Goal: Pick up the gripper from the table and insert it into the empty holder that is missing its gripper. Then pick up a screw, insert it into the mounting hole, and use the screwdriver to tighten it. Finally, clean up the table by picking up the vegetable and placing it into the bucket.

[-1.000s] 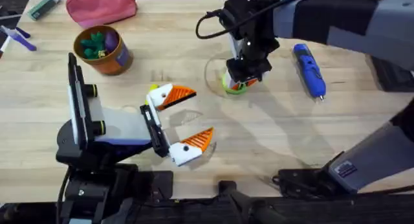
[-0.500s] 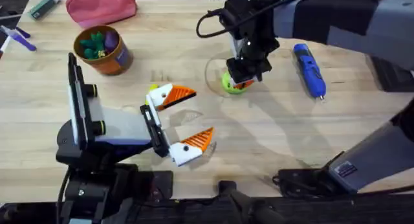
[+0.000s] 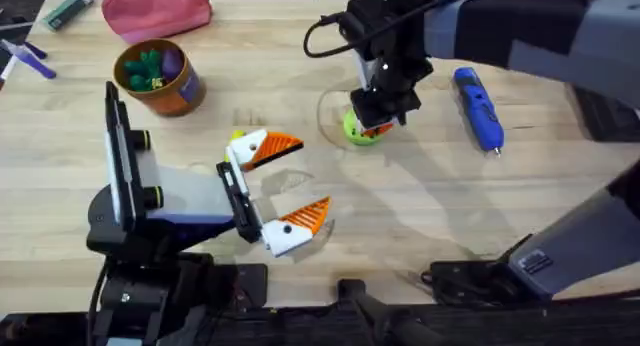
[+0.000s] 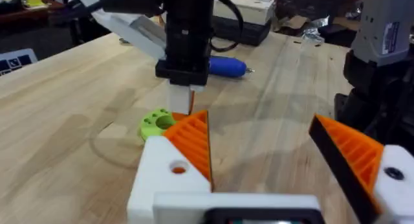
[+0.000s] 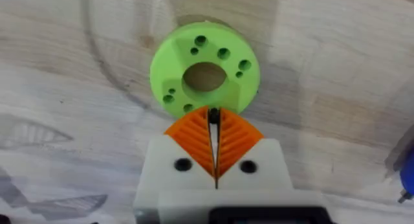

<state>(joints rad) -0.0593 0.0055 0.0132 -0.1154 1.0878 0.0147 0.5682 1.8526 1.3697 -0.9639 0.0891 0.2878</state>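
Hovering right gripper (image 5: 214,130), pads together, beside green disc (image 5: 205,72).

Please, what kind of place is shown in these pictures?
Probably a robotics lab or workshop bench. A wooden table carries a blue screwdriver, a green disc with drilled holes, and an orange bucket. The left wrist view shows cluttered equipment behind the table.

Setting: robotics lab or workshop bench. Evidence: light butcher-block wooden table (image 3: 300,211) bearing a blue pen-shaped electric screwdriver (image 3: 478,108) near its far right side; black cables and boxed electronic equipment (image 4: 242,17) on benches beyond the table's far edge; markers at its far left corner.
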